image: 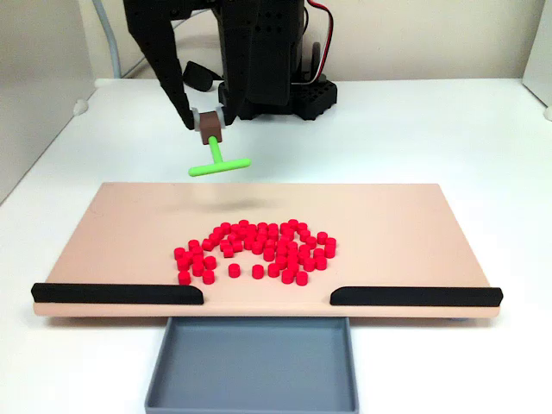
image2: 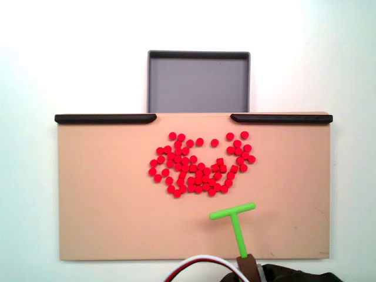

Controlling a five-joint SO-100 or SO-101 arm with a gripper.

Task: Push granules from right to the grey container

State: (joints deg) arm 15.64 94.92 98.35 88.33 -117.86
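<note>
The tan board [image: 414, 224] lies beyond the gripper [image: 207, 128], with the grey container [image: 252, 362] at its far edge, in the gap between two black strips [image: 116, 294]. The container looks empty in both fixed views, so I judge the pushing hardly begun. The granules [image2: 200, 167] sit in one loose cluster mid-board, between gripper and container, apart from the green T-shaped pusher [image2: 234, 215]. The arm leans forward over the board's near edge, jaws closed on the brown block at the end of the pusher's stem, crossbar raised above the board.
</note>
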